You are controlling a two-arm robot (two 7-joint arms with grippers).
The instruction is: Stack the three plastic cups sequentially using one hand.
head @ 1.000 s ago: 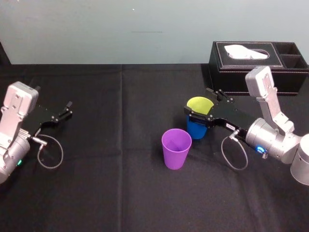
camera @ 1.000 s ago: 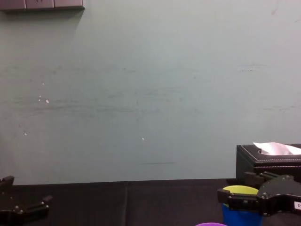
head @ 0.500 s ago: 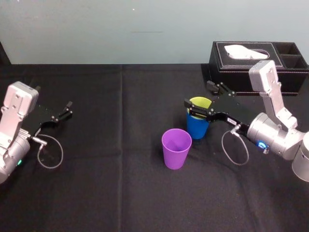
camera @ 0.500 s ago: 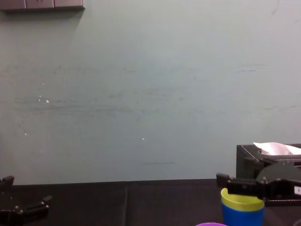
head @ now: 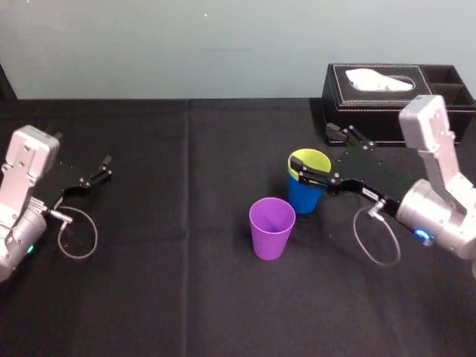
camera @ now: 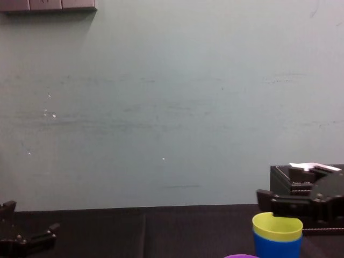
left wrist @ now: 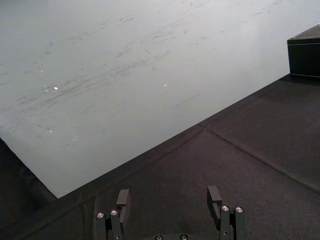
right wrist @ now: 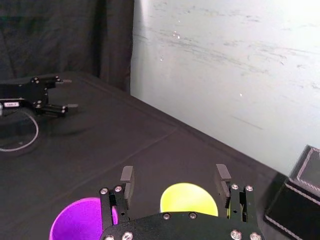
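Directly behind right gripper (head: 314, 152) sits tissue box (head: 394, 93); left gripper (head: 106, 166) parked well apart.

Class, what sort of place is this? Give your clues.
Likely a robotics lab bench: a black-draped table, a bare pale wall, the right gripper open by the yellow-green cup, and the left gripper parked at left.

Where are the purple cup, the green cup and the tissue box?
purple cup (head: 269, 242): head view, outer wall
green cup (head: 310, 160): head view, inner wall
tissue box (head: 372, 111): head view, front wall
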